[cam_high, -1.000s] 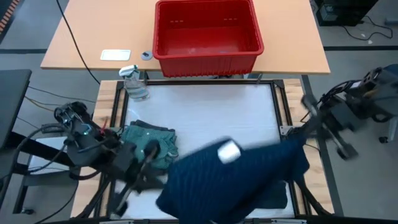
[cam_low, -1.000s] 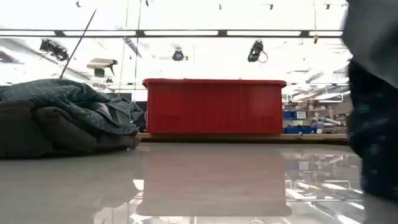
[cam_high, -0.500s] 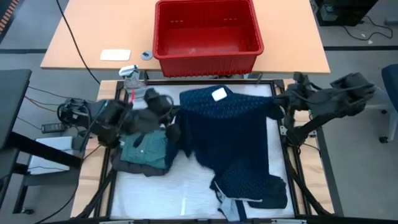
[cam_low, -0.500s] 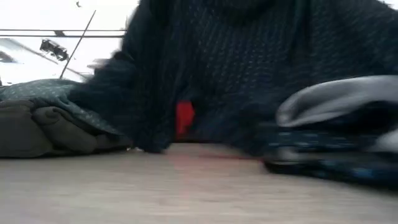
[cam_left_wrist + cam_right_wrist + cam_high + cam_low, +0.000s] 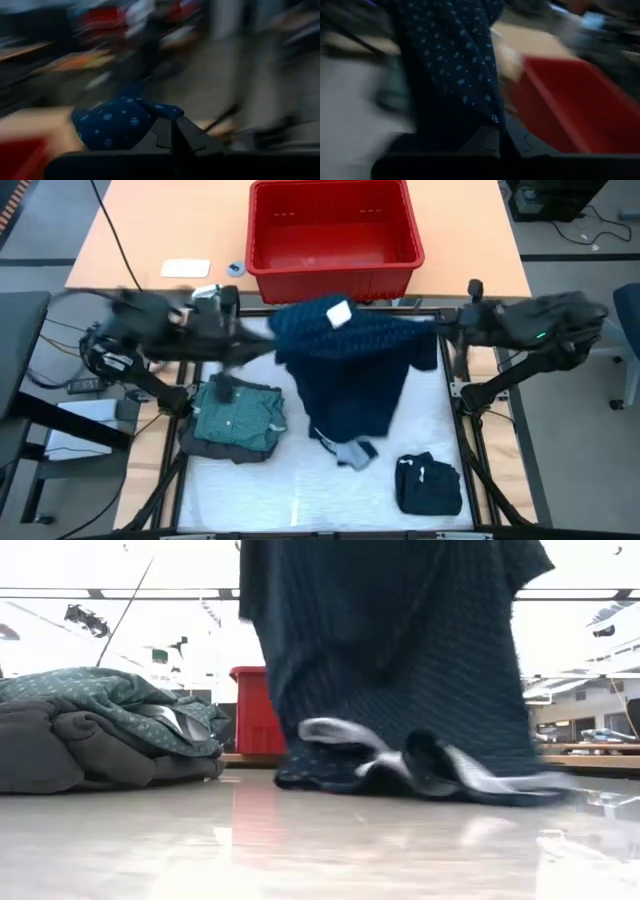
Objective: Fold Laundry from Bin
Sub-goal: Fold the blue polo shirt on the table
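Both grippers were clamped on the navy shirt (image 5: 345,355), the left gripper (image 5: 262,340) at centre-left, the right gripper (image 5: 440,333) at centre-right, holding it stretched just below the red bin (image 5: 333,230). Its hem touched the table (image 5: 300,490). A folded pile (image 5: 235,420) lay at lower left.

overhead, table-level, two wrist views

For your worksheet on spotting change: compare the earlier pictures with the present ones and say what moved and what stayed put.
The navy dotted shirt went from low at the table's near edge up toward the red bin; it now hangs between the left hand and right hand, both shut on it, hem dragging. A dark bundle is uncovered. The bin and folded green pile stayed.
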Tool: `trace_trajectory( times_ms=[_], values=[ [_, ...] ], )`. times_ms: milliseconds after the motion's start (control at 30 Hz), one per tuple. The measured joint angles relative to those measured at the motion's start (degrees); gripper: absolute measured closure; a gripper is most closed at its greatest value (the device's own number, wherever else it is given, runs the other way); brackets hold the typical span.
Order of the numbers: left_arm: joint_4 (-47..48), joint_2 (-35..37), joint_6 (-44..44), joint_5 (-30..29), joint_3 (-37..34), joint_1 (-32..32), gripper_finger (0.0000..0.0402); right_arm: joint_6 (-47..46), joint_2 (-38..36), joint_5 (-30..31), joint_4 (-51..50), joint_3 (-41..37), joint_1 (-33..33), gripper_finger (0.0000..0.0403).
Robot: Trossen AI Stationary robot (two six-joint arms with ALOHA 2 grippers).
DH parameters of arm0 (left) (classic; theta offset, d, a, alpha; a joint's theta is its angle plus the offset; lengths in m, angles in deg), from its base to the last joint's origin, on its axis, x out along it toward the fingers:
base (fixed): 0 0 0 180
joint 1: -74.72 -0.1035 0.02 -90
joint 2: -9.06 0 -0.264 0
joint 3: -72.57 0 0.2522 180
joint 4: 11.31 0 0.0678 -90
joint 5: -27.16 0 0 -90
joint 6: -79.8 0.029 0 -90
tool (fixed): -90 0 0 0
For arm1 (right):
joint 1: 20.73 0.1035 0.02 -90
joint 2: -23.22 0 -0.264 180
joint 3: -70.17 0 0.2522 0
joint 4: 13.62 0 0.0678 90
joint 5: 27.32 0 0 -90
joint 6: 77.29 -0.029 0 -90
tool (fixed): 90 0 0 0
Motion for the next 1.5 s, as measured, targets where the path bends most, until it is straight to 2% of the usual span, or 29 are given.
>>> trace_trajectory(
  times_ms=[133,200,300,367,533,667,833,900,1000,1100,1267,1500],
  values=[
    [-9.9,0.0,-1.8,20.2,4.3,4.0,0.0401,-1.5,-0.4,-20.7,4.9,7.2,0.1,0.0402],
    [-13.9,0.0,-2.1,24.3,5.0,6.3,0.0401,-2.9,-0.6,-30.7,7.3,10.4,0.1,0.0402],
    [-17.9,-0.2,-2.1,24.1,5.4,9.6,0.0401,-5.4,-0.5,-42.0,11.3,13.9,0.1,0.0402],
    [-20.5,-0.5,-2.1,22.9,5.4,11.1,0.0401,-6.4,-0.4,-47.4,15.0,15.5,0.1,0.0402],
    [-25.2,-2.8,-3.4,21.0,5.6,12.8,0.0401,-10.5,-0.4,-55.4,22.9,16.7,0.1,0.0402],
    [-28.2,-5.6,-7.5,21.6,5.6,13.1,0.0401,-16.7,0.0,-58.8,24.0,16.7,0.1,0.0402],
    [-30.5,-8.1,-10.0,21.7,5.6,15.3,0.0398,-21.8,1.0,-57.5,18.7,16.8,0.9,0.0402],
    [-30.1,-8.8,-10.4,21.0,5.6,16.2,0.0395,-21.8,1.5,-54.3,13.9,16.8,2.2,0.0402],
    [-28.2,-9.8,-10.4,17.1,5.6,18.3,0.0395,-22.4,2.2,-47.6,6.4,16.7,4.6,0.0402],
    [-24.1,-10.3,-10.5,11.0,5.6,20.6,0.0395,-22.9,2.5,-41.6,0.4,14.4,7.1,0.0402],
    [-15.3,-11.1,-14.1,-3.0,5.6,23.8,0.0394,-24.2,2.5,-30.5,-6.4,6.0,12.2,0.0402],
    [3.0,-13.2,-30.9,-19.8,5.7,25.1,0.0394,-31.3,2.5,-15.6,-7.4,-14.6,19.9,0.0402]
  ],
)
